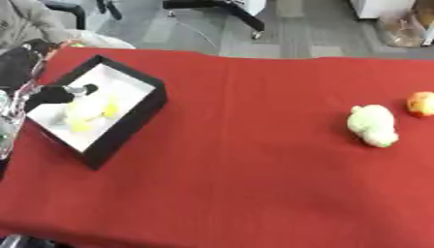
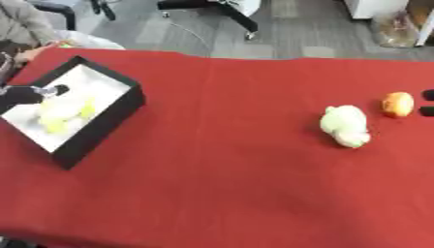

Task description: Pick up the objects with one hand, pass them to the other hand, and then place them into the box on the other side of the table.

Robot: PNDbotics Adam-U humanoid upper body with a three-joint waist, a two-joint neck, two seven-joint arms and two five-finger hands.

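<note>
Two toys sit at my far right on the red cloth (image 1: 246,145): a pale green plush (image 1: 373,125) and, just beside it, an orange one (image 1: 421,103). Left eye: my left hand (image 1: 51,94) reaches over the black box (image 1: 127,128), above a yellowish toy (image 1: 89,110); its fingers I cannot tell. Right eye: dark tips (image 2: 428,101) at the right edge.

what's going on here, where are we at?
The robot's left hand is over the black box at the left end of the red table, right at a pale yellow-white object lying inside; whether it grips the object can't be told. Two things wait on the right: a pale green soft object and, just beyond it, a small orange one. Dark shapes at the right edge of the right eye view may be the right hand.
</note>
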